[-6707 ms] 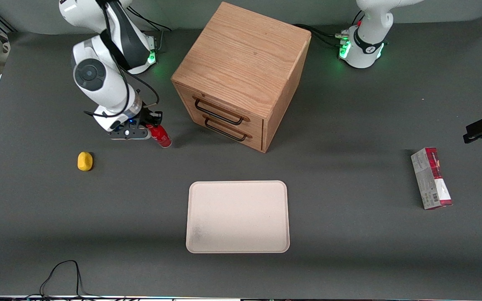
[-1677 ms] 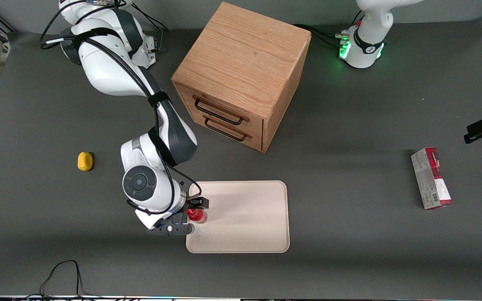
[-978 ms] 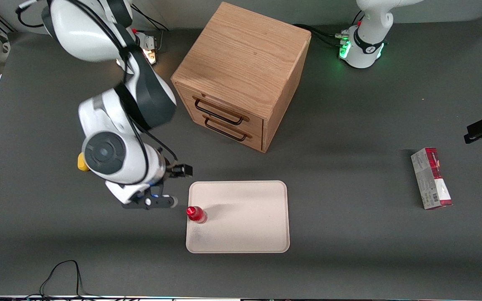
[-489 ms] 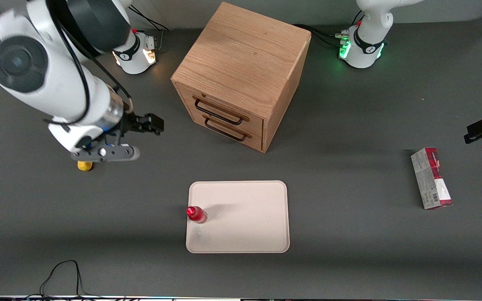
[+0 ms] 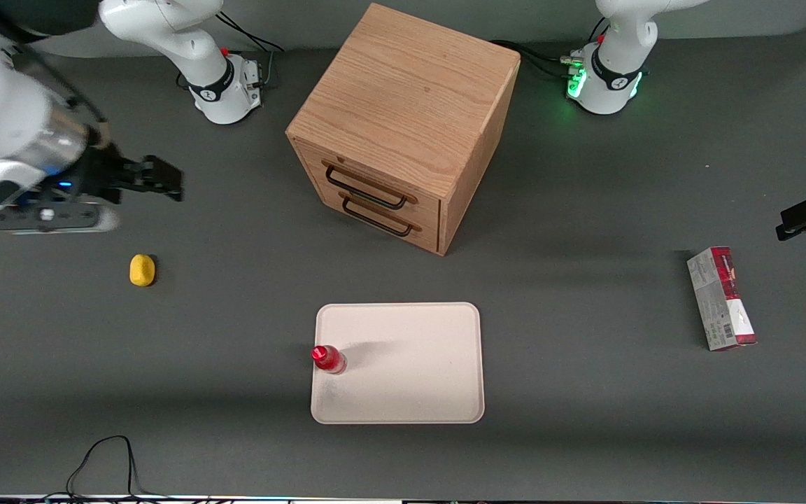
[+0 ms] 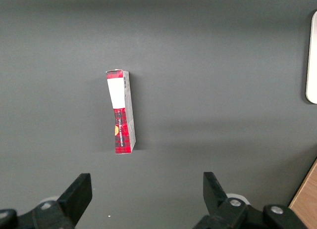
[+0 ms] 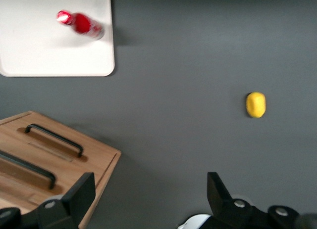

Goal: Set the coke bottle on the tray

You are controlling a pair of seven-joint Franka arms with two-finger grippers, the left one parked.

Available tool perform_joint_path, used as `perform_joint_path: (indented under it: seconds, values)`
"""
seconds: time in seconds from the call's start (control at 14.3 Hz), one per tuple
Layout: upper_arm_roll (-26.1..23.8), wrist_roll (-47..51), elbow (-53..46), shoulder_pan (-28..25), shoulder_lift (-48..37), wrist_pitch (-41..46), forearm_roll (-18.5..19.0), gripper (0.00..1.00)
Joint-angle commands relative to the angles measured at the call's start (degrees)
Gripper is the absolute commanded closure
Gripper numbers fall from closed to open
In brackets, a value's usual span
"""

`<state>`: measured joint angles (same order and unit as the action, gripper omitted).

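Coke bottle [image 5: 328,359] all red incl. cap, on cream-white tray [image 5: 417,378]. Counter [image 5: 585,420] dark grey; cabinet [image 5: 403,119] light oak grain, black handles. Yellow lump [image 5: 141,270]; carton [image 5: 721,297] red-and-grey; gripper [image 5: 123,192] black.

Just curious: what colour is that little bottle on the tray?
The coke bottle is all red, clearest in the right wrist view.

We find the small red coke bottle [image 5: 328,359] standing upright on the large flat cream-white tray [image 5: 417,378], at the tray's edge toward the working arm's end of the table. The wooden two-drawer cabinet [image 5: 403,119] sits farther from the front camera than the tray, and the small yellow lump [image 5: 141,270] lies on the table toward the working arm's end. We note the right gripper [image 5: 105,199] raised with fingers spread, well apart from lump, bottle and tray; the red-and-grey rectangular carton [image 5: 722,298] lies toward the parked arm's end.
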<state>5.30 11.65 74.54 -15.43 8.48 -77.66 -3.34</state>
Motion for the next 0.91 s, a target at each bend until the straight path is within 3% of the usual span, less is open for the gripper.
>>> perform_joint_path:
  seconds: [0.0,0.28,0.42,0.84]
  values:
    - [-2.7,-6.6,13.7,7.0,-10.0,-6.5,0.1,0.00]
    - [-2.6,-11.6,15.1,12.0,-11.4,-7.8,0.7,0.00]
    - [-2.6,-14.3,16.7,12.0,-12.6,-7.8,3.6,0.00]
    - [-0.6,-16.7,19.3,11.9,-13.6,-7.5,3.9,0.00]
